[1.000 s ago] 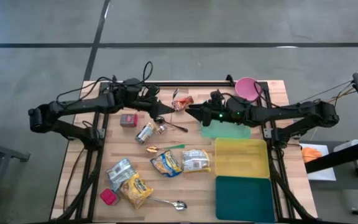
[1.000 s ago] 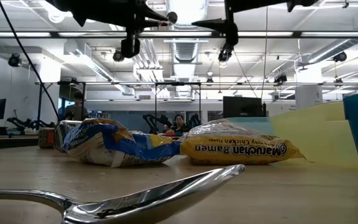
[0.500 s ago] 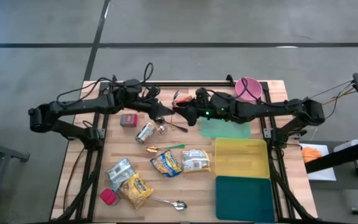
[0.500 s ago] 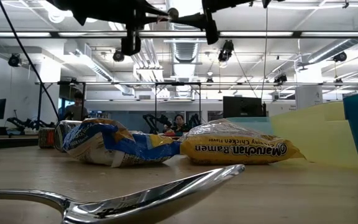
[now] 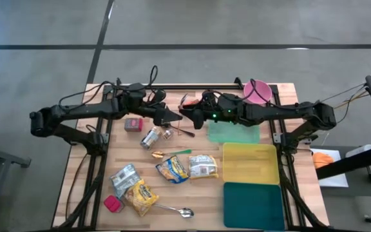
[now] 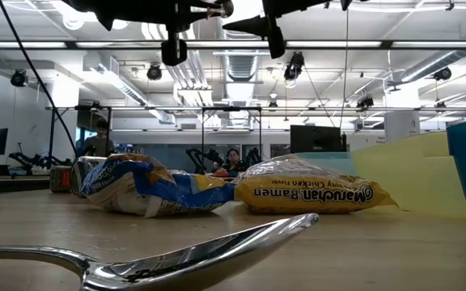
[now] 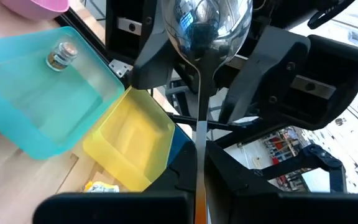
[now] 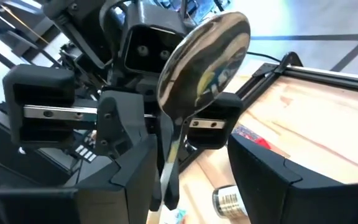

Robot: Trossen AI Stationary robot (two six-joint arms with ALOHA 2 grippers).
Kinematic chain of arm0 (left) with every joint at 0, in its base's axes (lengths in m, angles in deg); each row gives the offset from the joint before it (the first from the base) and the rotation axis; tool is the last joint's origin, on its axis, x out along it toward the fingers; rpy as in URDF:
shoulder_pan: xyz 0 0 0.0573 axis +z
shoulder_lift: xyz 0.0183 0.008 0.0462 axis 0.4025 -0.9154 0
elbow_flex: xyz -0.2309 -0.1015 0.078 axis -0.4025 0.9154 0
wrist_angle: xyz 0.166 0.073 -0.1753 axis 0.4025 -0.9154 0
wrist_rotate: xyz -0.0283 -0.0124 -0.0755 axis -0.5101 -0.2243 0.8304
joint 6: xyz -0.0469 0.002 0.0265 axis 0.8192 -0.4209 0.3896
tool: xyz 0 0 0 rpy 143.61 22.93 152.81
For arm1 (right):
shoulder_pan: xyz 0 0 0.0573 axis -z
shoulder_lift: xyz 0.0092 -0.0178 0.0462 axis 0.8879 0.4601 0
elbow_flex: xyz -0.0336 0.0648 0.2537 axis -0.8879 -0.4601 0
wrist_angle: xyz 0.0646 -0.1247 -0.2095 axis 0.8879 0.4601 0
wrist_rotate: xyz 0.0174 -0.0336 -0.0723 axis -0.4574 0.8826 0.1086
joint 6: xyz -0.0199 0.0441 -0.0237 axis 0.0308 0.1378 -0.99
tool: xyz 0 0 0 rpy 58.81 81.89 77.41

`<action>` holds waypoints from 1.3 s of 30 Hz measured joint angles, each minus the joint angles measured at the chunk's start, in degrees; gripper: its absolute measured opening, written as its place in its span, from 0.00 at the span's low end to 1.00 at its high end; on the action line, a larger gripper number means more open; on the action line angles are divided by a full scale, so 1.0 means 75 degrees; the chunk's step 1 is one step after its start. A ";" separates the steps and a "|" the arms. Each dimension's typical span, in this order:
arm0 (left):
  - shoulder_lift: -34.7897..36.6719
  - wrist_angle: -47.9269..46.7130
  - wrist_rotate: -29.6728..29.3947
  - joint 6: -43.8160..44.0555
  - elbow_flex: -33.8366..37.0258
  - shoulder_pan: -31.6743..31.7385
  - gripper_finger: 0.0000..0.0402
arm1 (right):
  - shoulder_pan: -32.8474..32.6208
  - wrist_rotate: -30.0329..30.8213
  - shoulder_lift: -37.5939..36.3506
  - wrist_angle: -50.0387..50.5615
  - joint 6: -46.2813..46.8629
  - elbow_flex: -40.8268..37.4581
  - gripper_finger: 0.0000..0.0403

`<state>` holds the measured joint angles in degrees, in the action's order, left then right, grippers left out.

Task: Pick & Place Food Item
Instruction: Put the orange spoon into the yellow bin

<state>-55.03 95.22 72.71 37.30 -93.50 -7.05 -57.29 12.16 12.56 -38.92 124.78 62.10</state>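
Observation:
My left gripper is shut on a metal spoon and holds it high over the far middle of the table. My right gripper faces it. Its fingers are apart on either side of the spoon's handle. Food packets lie flat on the wooden table. They include a ramen pack, a blue and yellow bag and a yellow bag. No gripper touches them. My left gripper pinches the spoon's handle between its two fingers, which lie across the handle. The spoon juts out to one side of the fingers, bowl away from the gripper, lifted clear of the table. My right gripper has its fingers beside the handle; whether they touch it, I cannot tell.
On the right side stand a pale green tray, a yellow tray and a dark teal tray. A pink bowl sits at the far right. A can, small red boxes and three more spoons lie about.
My right gripper has gone toward the table's left edge, up to the left gripper, until its fingers flank the spoon's handle. It has also rolled a little. The spoon has stayed in place, high above the table.

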 joint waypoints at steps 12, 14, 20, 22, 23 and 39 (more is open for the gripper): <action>0.0000 0.0035 0.0000 0.0003 -0.0002 -0.0017 0.03 | -0.0002 -0.0052 0.0000 -0.0006 0.0032 0.0000 0.47; 0.0000 0.0035 0.0000 0.0003 0.0000 -0.0017 0.03 | -0.0002 -0.0125 0.0000 -0.0003 0.0032 0.0000 0.47; 0.0000 0.0035 0.0000 0.0003 0.0000 -0.0017 0.03 | -0.0008 -0.0141 0.0006 -0.0010 0.0029 0.0000 0.38; -0.0001 0.0035 -0.0003 0.0006 0.0000 -0.0017 0.03 | -0.0005 -0.0195 0.0021 -0.0032 0.0029 0.0000 0.32; -0.0003 0.0033 -0.0003 0.0015 0.0000 -0.0017 0.03 | -0.0005 -0.0206 0.0032 -0.0047 0.0029 0.0000 0.29; -0.0006 0.0056 0.0006 0.0026 0.0000 -0.0064 0.03 | 0.0001 -0.0879 0.0251 -0.0687 -0.0003 -0.0006 0.03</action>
<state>-55.08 95.64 72.75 37.49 -93.50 -7.53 -57.29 5.57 14.44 -44.07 124.76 62.06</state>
